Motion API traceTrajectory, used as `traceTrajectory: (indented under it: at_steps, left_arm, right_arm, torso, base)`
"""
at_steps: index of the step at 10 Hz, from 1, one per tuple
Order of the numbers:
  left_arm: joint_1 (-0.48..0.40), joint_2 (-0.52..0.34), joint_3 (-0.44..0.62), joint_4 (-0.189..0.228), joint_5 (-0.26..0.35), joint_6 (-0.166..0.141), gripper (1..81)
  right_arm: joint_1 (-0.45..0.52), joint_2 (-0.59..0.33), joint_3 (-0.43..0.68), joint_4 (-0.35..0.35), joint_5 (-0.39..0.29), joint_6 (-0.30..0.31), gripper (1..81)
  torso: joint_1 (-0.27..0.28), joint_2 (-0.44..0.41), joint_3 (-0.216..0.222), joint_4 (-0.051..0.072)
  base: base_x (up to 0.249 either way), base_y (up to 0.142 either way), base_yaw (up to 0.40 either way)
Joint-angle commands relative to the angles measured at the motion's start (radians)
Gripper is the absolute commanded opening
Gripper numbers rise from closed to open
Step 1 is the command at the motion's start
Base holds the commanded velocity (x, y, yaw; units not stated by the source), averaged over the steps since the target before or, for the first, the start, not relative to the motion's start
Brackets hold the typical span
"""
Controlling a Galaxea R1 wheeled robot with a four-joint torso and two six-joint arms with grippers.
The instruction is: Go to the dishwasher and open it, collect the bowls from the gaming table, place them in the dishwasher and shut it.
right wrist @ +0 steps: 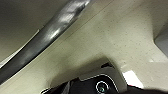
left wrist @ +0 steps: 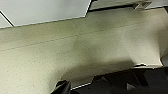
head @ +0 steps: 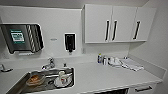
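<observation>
I face a white kitchen counter (head: 105,75) with a steel sink (head: 15,86) set in it. Under the counter's front edge a dark strip (head: 112,92) shows where the dishwasher sits; its front is hidden below the head view. The gaming table and its bowls are out of view. In the left wrist view dark parts of my left gripper (left wrist: 63,88) hang low over a speckled beige floor (left wrist: 75,50). In the right wrist view a shiny dark grey bar (right wrist: 50,37) runs slantwise close to the camera; I cannot tell what it belongs to.
The sink holds an orange-brown dish (head: 35,79) and white crockery (head: 62,78) below a tap (head: 50,63). Bottles (head: 101,59) and folded cloths (head: 131,65) lie at the counter's back right. White wall cabinets (head: 117,23), a towel dispenser (head: 22,37) and a soap dispenser (head: 70,42) hang above. White cabinet fronts (left wrist: 45,10) border the floor.
</observation>
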Motion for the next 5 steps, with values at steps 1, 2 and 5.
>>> traceTrajectory:
  at_steps: [1,2,5]
  left_arm:
    - [-0.074,-0.008,-0.004,-0.005,0.032,-0.002,81.1]
    - [-0.075,-0.007,-0.004,-0.005,0.032,-0.002,81.1]
    - [-0.074,-0.011,-0.004,-0.089,0.034,-0.002,81.1]
  right_arm:
    - [0.08,0.028,-0.077,0.006,-0.043,0.017,81.1]
    - [0.087,0.068,-0.125,0.046,-0.044,0.045,81.1]
    - [0.119,0.207,-0.271,0.181,-0.044,0.057,81.1]
  torso:
    - [-0.002,0.002,0.0,0.0]
    - [0.005,-0.01,0.0,0.0]
    - [0.012,-0.02,0.001,0.0]
  base:
    - [0.0,0.0,0.0]
    - [0.0,0.0,0.0]
    - [0.0,0.0,0.0]
